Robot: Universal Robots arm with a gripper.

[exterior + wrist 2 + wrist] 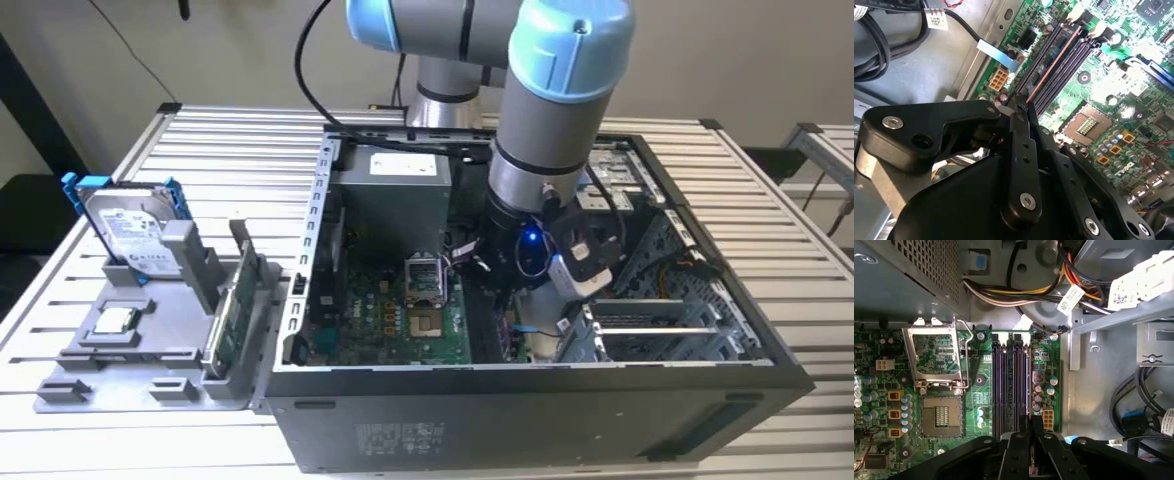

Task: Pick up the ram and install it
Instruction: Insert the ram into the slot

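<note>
The ram (pixel 1054 65) is a thin dark stick with a copper-coloured top edge. It stands edge-on in one of the long memory slots (pixel 1004 385) on the green motherboard (pixel 984 390). My gripper (pixel 1022 105) is down inside the open computer case (pixel 534 400). Its two black fingers are pressed together on the near end of the ram. In the first wrist view the gripper (pixel 1030 421) sits over the slot nearest the case wall. In the exterior view the gripper (pixel 531 325) is low in the case, on the exterior view's right of the motherboard.
An empty processor socket (pixel 941 415) with its metal frame (pixel 934 357) flipped open lies beside the slots. Cable bundles (pixel 1019 290) and the power supply (pixel 387 190) crowd the far end. A grey holder outside holds a hard drive (pixel 134 225), a green card (pixel 227 320) and a small silver chip (pixel 118 320).
</note>
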